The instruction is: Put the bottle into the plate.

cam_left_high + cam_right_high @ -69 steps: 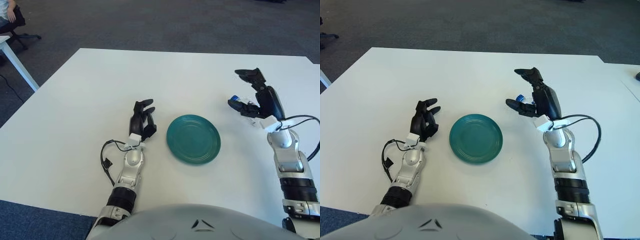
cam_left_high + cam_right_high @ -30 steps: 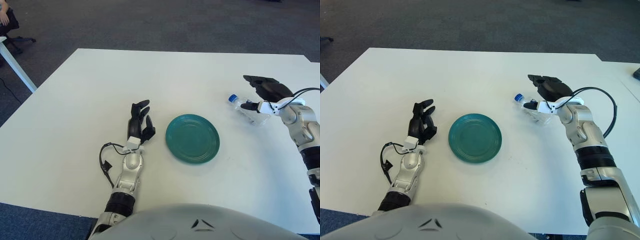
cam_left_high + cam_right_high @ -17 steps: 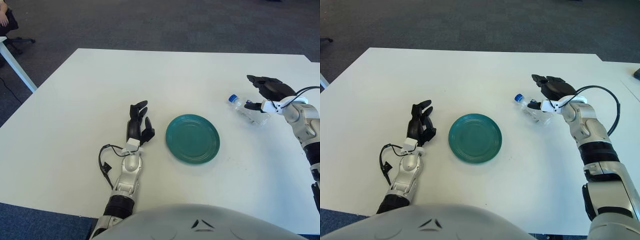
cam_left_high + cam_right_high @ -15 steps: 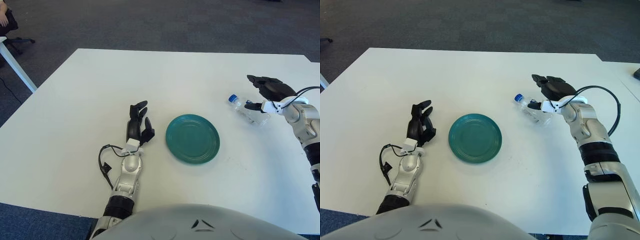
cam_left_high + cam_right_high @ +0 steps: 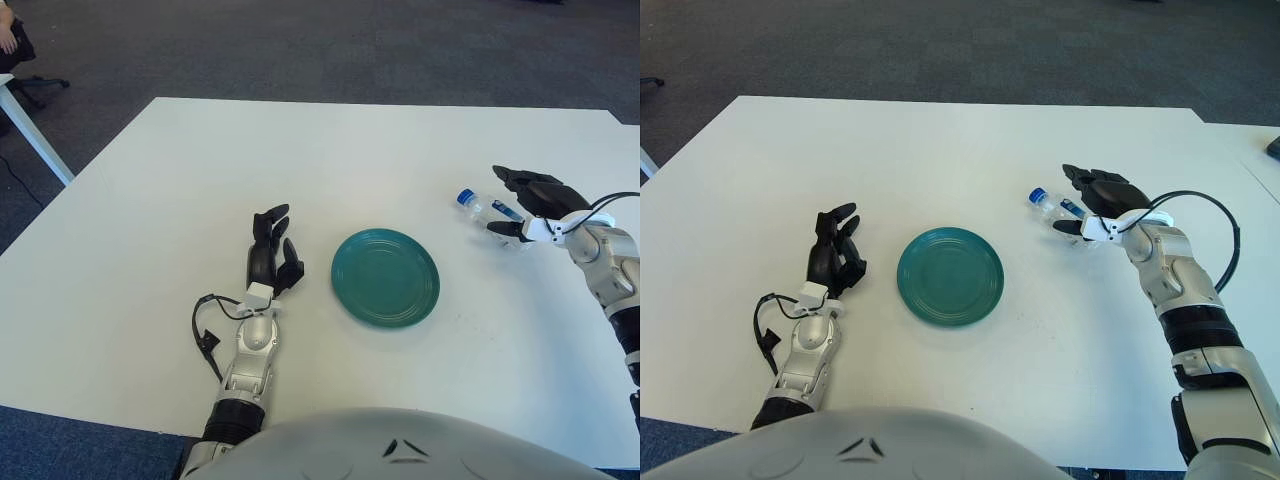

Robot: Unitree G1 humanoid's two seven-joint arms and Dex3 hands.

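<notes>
Bottle: lying on white bench, between spread fingers of right robot hand, not gripped. Green plate: left of that hand. Left robot hand: left of plate, fingers relaxed, empty.

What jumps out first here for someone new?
The teal plate sits mid-table, bare. To its right, the right hand is spread around a clear blue-capped bottle lying on its side on the white table, not clearly gripping it. The left hand shows left of the plate.
</notes>
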